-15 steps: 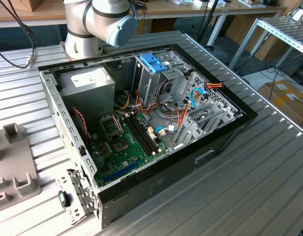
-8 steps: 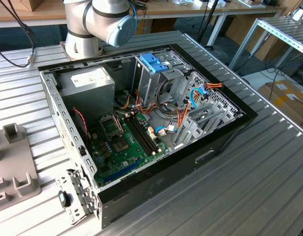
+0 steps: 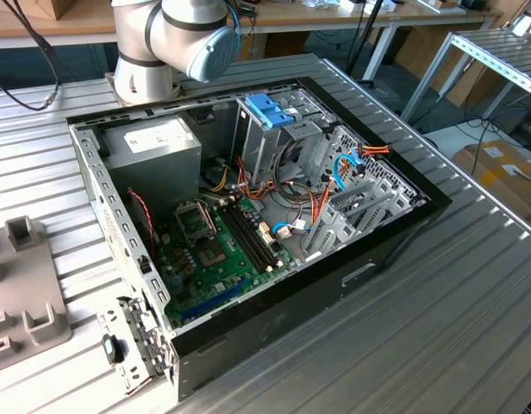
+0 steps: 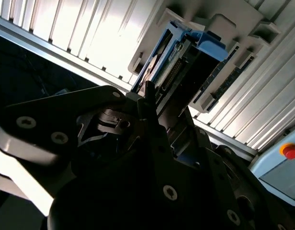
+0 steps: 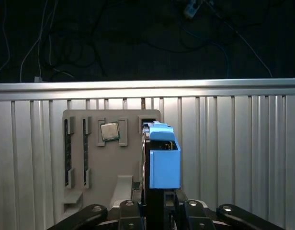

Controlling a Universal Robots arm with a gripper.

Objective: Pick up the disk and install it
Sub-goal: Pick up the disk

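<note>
First wrist view is looking along the arm's black metal gripper [image 5: 154, 206] toward the disk [image 5: 164, 165], a flat rectangular hard drive in a smooth light-blue plastic carrier frame. The disk is held in the gripper's fingers above a pale grey plastic holder tray [image 5: 107, 167], and this tray is lying on the ribbed silver aluminium table [image 5: 233, 158]. I am judging that the disk was kept upright in the tray so that its two broad faces were easy to reach from above.

The gripper is hanging at the upper edge of the disk, in line with its thin body. It is clamped on the disk. In the second wrist view the disk is out of the tray's slot, so in my judgement it is already lifted.

The tray is carrying a small square silver processor chip [image 5: 109, 131] and long dark memory sticks [image 5: 67, 153] in narrow grooves. Each part is getting its own shaped pocket, probably to keep it in a known place.

In the exterior view, the open black computer case [image 3: 291, 328] is lying on the same table, showing a green circuit board [image 3: 222, 250]. A grey sheet-metal drive cage [image 3: 261, 151] with a fixed blue plastic latch [image 3: 270, 110] is standing inside it.
</note>
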